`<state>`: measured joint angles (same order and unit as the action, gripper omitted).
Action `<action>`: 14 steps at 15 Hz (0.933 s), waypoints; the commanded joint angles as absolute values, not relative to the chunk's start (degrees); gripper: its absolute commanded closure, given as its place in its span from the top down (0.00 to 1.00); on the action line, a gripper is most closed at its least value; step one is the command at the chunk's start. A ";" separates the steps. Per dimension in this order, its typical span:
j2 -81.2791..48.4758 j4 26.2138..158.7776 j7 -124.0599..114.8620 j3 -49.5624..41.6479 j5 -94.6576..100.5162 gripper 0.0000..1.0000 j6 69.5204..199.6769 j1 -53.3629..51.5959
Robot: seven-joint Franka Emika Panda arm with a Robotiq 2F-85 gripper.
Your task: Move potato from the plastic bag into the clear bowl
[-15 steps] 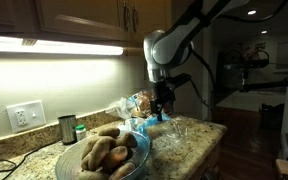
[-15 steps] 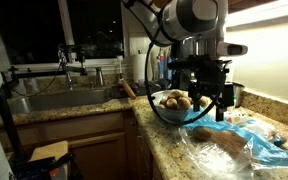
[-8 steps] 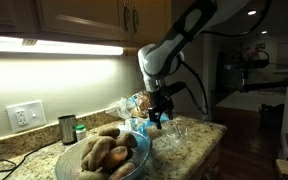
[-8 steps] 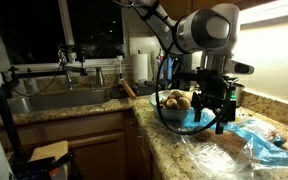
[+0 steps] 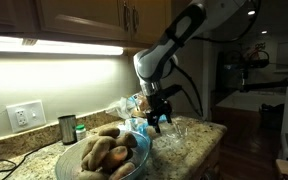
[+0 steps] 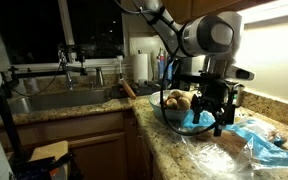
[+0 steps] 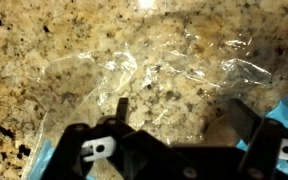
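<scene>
The clear bowl [image 5: 102, 153] holds several potatoes [image 5: 97, 152] at the counter's near end; it also shows in an exterior view [image 6: 176, 110]. The plastic bag [image 6: 246, 145] with blue print lies crumpled on the granite counter, and a potato [image 6: 231, 141] shows inside it. My gripper [image 6: 213, 121] hangs open and empty just above the bag, between the bowl and the bag's potato; it also shows in an exterior view [image 5: 158, 121]. In the wrist view the open fingers [image 7: 180, 112] frame clear bag film [image 7: 154, 70] over granite, with a brownish potato edge [image 7: 224, 118] by one finger.
A steel sink [image 6: 59, 100] with a faucet lies beyond the bowl. A metal cup [image 5: 67, 129] and a wall outlet [image 5: 25, 116] stand at the counter's back. The counter edge [image 5: 212, 140] drops off near the bag. Upper cabinets [image 5: 84, 20] hang overhead.
My gripper has come down toward the bag and shifted slightly toward the bowl. The bag and potatoes have not moved.
</scene>
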<state>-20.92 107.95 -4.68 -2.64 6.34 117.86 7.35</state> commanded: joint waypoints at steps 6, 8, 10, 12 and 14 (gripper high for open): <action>-22.88 105.06 -0.82 -3.27 4.58 1.00 115.26 6.78; -23.25 104.81 -0.29 -3.29 4.54 1.00 115.22 6.78; -23.73 104.50 0.06 -3.29 4.54 1.00 115.14 6.77; -24.10 104.23 0.53 -3.26 4.48 1.00 115.14 6.80; -24.19 104.37 0.92 -3.24 4.45 1.00 115.50 6.86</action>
